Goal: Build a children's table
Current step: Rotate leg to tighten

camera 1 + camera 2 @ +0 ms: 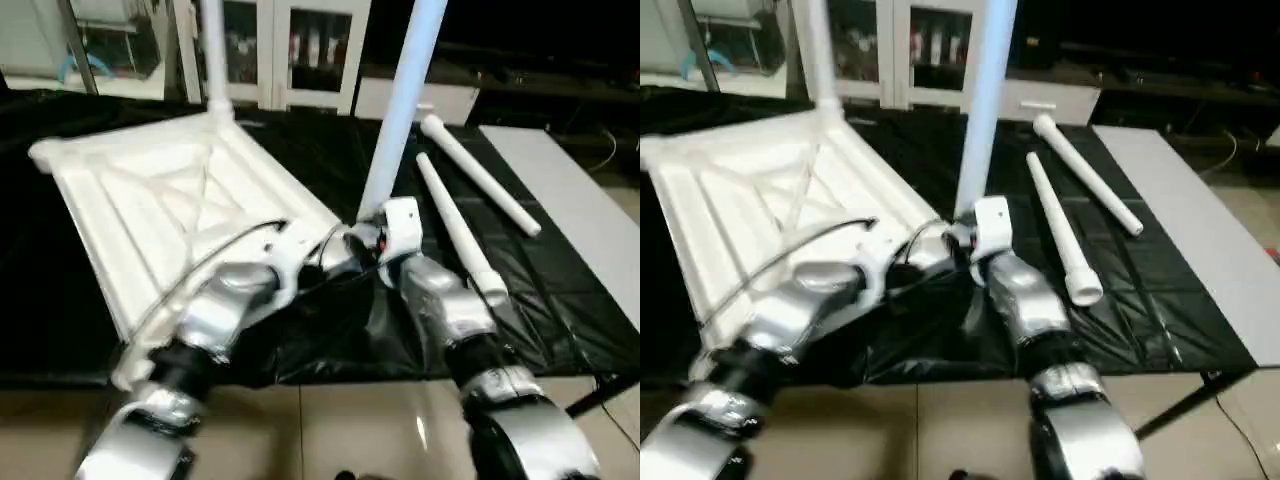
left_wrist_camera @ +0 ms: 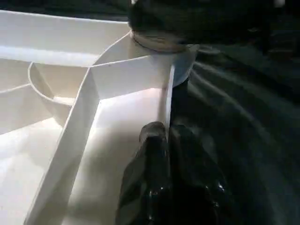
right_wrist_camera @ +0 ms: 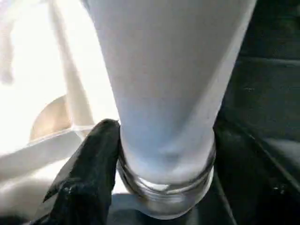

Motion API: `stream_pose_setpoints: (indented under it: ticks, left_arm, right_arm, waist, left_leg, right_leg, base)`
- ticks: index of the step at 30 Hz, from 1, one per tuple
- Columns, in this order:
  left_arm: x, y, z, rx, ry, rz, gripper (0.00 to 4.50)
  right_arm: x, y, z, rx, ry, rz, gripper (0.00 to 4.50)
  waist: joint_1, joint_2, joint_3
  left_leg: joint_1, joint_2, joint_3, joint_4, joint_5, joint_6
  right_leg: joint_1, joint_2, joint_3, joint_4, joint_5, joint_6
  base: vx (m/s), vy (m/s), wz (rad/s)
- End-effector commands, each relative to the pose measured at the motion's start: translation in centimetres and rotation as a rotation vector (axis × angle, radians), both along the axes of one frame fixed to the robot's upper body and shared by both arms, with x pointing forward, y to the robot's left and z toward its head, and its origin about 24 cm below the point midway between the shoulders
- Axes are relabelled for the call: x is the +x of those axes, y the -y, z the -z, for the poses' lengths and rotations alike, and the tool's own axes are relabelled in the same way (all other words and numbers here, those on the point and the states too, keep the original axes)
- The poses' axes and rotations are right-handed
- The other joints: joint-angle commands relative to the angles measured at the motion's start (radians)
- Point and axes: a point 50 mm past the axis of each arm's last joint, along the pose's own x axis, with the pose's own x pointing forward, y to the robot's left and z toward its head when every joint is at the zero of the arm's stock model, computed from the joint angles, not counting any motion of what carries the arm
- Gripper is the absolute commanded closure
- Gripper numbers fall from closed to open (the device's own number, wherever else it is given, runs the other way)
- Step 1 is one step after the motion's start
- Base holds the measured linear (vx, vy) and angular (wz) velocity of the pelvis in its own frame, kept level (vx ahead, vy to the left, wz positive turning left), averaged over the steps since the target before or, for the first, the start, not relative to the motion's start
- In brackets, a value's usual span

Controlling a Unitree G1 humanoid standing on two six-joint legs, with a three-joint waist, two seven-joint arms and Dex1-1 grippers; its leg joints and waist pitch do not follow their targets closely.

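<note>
The upside-down white table top (image 1: 170,210) lies ribs-up on the black-covered table (image 1: 330,150), toward its left side. One leg (image 1: 213,50) stands in its far corner, and another leg (image 1: 400,110) stands in the near right corner socket, clasped at its base by the right gripper (image 3: 140,168). The left gripper (image 2: 157,150), closed, holds the thin edge wall there. Two loose legs (image 1: 460,225) lie toward the table's right edge.

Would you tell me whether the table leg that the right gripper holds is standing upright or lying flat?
Upright: the leg rises from the tabletop's near corner socket, right gripper around its base.
</note>
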Motion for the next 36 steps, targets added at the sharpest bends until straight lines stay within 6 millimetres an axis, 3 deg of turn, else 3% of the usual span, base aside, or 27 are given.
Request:
stream_pose_setpoints:
  ticks: [1, 5, 7, 9, 10, 13, 14, 15, 16, 18, 19, 20, 21, 23, 26, 27, 30, 32, 34, 36]
  left_arm:
    - [1.2, 0.3, -1.4, 0.007, 0.083, -0.109, 4.5]
    - [1.4, 0.8, -1.8, -0.004, 0.112, -0.125, 4.5]
    - [1.3, 0.6, -1.7, 0.006, 0.112, -0.109, 4.5]
    - [1.2, 0.4, -1.6, 0.012, 0.108, -0.101, 4.5]
    - [1.2, 0.3, -1.6, 0.013, 0.108, -0.101, 4.5]
    - [1.0, -0.1, -1.4, 0.014, 0.104, -0.059, 4.5]
    - [0.8, -0.2, -1.4, 0.013, 0.105, -0.029, 4.5]
    - [0.6, -0.3, -1.4, 0.012, 0.101, -0.011, 4.5]
    - [0.6, -0.4, -1.4, 0.013, 0.099, -0.004, 4.5]
    - [0.1, -0.8, -1.4, 0.013, 0.087, 0.062, 4.5]
    - [-0.4, -1.2, -1.3, 0.018, 0.072, 0.113, 4.5]
    - [-0.4, -1.2, -1.3, 0.018, 0.072, 0.113, 4.5]
    - [-0.7, -1.4, -1.3, 0.018, 0.068, 0.166, 4.5]
    - [-1.5, -2.0, -1.3, 0.024, 0.052, 0.258, 4.5]
    - [-2.6, -3.1, -1.4, 0.042, 0.017, 0.39, 4.5]
    - [-3.3, -3.7, -1.5, 0.046, -0.006, 0.463, 4.5]
    - [-3.8, -4.0, -1.7, 0.048, -0.016, 0.515, 4.5]
    - [-4.4, -4.3, -1.8, 0.046, -0.037, 0.567, 4.5]
    - [-5.1, -4.6, -2.0, 0.038, -0.059, 0.632, 4.5]
    - [-5.4, -4.7, -2.1, 0.042, -0.052, 0.656, 4.5]
  right_arm:
    - [-1.2, -2.4, 1.9, -0.002, -0.093, -0.033, 1.84]
    - [-0.8, -3.6, 1.0, 0.084, -0.057, -0.038, 1.84]
    - [-0.6, -3.9, 0.5, 0.11, -0.012, -0.079, 1.84]
    - [-0.4, -4.0, 0.0, 0.143, 0.025, -0.103, 1.84]
    - [-0.4, -4.0, -0.1, 0.152, 0.031, -0.106, 1.28]
    - [-0.3, -3.2, -0.5, 0.159, 0.077, -0.128, 1.14]
    - [-0.3, -2.7, -0.6, 0.147, 0.093, -0.145, 1.08]
    - [-0.4, -2.4, -0.6, 0.136, 0.108, -0.166, 0.78]
    - [-0.4, -2.2, -0.6, 0.133, 0.114, -0.177, 0.78]
    - [-0.8, -1.4, -0.7, 0.118, 0.139, -0.255, 0.66]
    - [-1.2, -0.9, -0.7, 0.098, 0.149, -0.329, 0.48]
    - [-1.2, -0.9, -0.7, 0.098, 0.149, -0.329, 0.35]
    - [-1.6, -0.5, -0.7, 0.079, 0.155, -0.385, 0.29]
    - [-2.2, 0.7, -1.0, 0.058, 0.156, -0.483, 0.17]
    - [-3.2, 2.5, -1.4, 0.029, 0.134, -0.612, 0.08]
    - [-3.7, 3.6, -1.7, 0.006, 0.114, -0.678, 0.08]
    - [-4.3, 4.4, -1.9, -0.011, 0.102, -0.728, 0.08]
    - [-4.9, 5.2, -2.1, -0.038, 0.085, -0.778, 0.08]
    - [-5.7, 6.4, -2.2, -0.074, 0.053, -0.846, 0.08]
    - [-6.4, 7.1, -2.4, -0.086, 0.023, -0.896, 0.08]
  waist:
    - [-0.008, 0.014, -0.051]
    - [-0.006, 0.005, -0.052]
    - [-0.004, 0.005, -0.056]
    - [0.003, 0.005, -0.059]
    - [0.004, 0.004, -0.06]
    - [0.009, -0.003, -0.064]
    - [0.011, -0.009, -0.065]
    - [0.014, -0.008, -0.068]
    - [0.016, -0.006, -0.07]
    - [0.022, -0.006, -0.082]
    - [0.027, -0.003, -0.081]
    - [0.028, -0.007, -0.079]
    - [0.032, -0.005, -0.081]
    - [0.035, 0.002, -0.08]
    - [0.043, 0.007, -0.073]
    - [0.047, 0.007, -0.069]
    - [0.066, 0.013, -0.057]
    - [0.074, 0.016, -0.055]
    - [0.08, 0.015, -0.055]
    - [0.082, 0.01, -0.056]
  left_leg:
    - [0.02, 0.023, -0.013, -0.086, -0.478, 0.013]
    - [0.009, 0.022, -0.01, -0.087, -0.434, 0.02]
    - [0.001, 0.023, -0.009, -0.09, -0.392, 0.02]
    - [-0.003, 0.024, -0.002, -0.091, -0.321, 0.026]
    - [-0.005, 0.025, 0.0, -0.091, -0.303, 0.027]
    - [-0.015, 0.021, 0.009, -0.087, -0.224, 0.048]
    - [-0.019, 0.018, 0.013, -0.085, -0.209, 0.063]
    - [-0.02, 0.016, 0.016, -0.081, -0.187, 0.071]
    - [-0.016, 0.018, 0.017, -0.078, -0.168, 0.077]
    - [-0.021, 0.015, 0.022, -0.071, -0.038, 0.112]
    - [-0.019, 0.014, 0.023, -0.069, -0.014, 0.124]
    - [-0.021, 0.015, 0.026, -0.065, 0.019, 0.158]
    - [-0.017, 0.017, 0.027, -0.063, 0.036, 0.181]
    - [-0.015, 0.018, 0.027, -0.062, 0.044, 0.193]
    - [-0.008, 0.027, 0.026, -0.068, -0.02, 0.174]
    - [-0.004, 0.028, 0.029, -0.071, -0.059, 0.15]
    - [0.014, 0.029, 0.033, -0.078, -0.197, 0.074]
    - [0.022, 0.031, 0.031, -0.082, -0.235, 0.046]
    - [0.027, 0.034, 0.033, -0.085, -0.241, 0.031]
    - [0.019, 0.029, 0.036, -0.086, -0.233, 0.035]
  right_leg:
    - [0.038, -0.06, 0.018, -0.091, -0.574, -0.042]
    - [0.039, -0.073, 0.024, -0.086, -0.559, -0.044]
    - [0.043, -0.075, 0.033, -0.076, -0.521, -0.061]
    - [0.042, -0.073, 0.047, -0.059, -0.433, -0.101]
    - [0.043, -0.072, 0.05, -0.053, -0.406, -0.114]
    - [0.045, -0.064, 0.062, -0.03, -0.311, -0.15]
    - [0.045, -0.064, 0.069, -0.028, -0.32, -0.152]
    - [0.045, -0.062, 0.075, -0.024, -0.315, -0.153]
    - [0.043, -0.063, 0.076, -0.021, -0.293, -0.159]
    - [0.053, -0.057, 0.08, 0.004, -0.121, -0.205]
    - [0.053, -0.054, 0.082, 0.009, -0.078, -0.218]
    - [0.051, -0.053, 0.085, 0.018, -0.008, -0.241]
    - [0.052, -0.054, 0.083, 0.021, 0.015, -0.263]
    - [0.051, -0.054, 0.084, 0.023, 0.015, -0.281]
    - [0.049, -0.05, 0.082, 0.013, -0.075, -0.264]
    - [0.044, -0.049, 0.084, 0.008, -0.127, -0.257]
    - [0.029, -0.049, 0.086, -0.017, -0.305, -0.207]
    - [0.025, -0.048, 0.087, -0.022, -0.354, -0.184]
    - [0.021, -0.043, 0.092, -0.018, -0.323, -0.191]
    - [0.027, -0.037, 0.1, -0.009, -0.29, -0.196]
  base:
    - [0.0, 0.0, 0.0]
    - [0.0, 0.0, 0.0]
    - [0.0, 0.0, 0.0]
    - [0.0, 0.0, 0.0]
    - [0.0, 0.0, 0.0]
    - [0.0, 0.0, 0.0]
    - [0.051, -0.046, -0.03]
    - [0.051, -0.046, -0.03]
    - [0.06, -0.056, -0.01]
    - [0.056, -0.05, -0.02]
    - [0.054, -0.036, -0.02]
    - [0.054, -0.021, -0.01]
    - [0.054, -0.021, -0.01]
    - [0.0, 0.0, 0.0]
    - [0.0, 0.0, 0.0]
    - [0.0, 0.0, 0.0]
    - [0.0, 0.0, 0.0]
    - [0.0, 0.0, 0.0]
    - [-0.003, 0.005, 0.09]
    - [0.0, 0.0, 0.0]
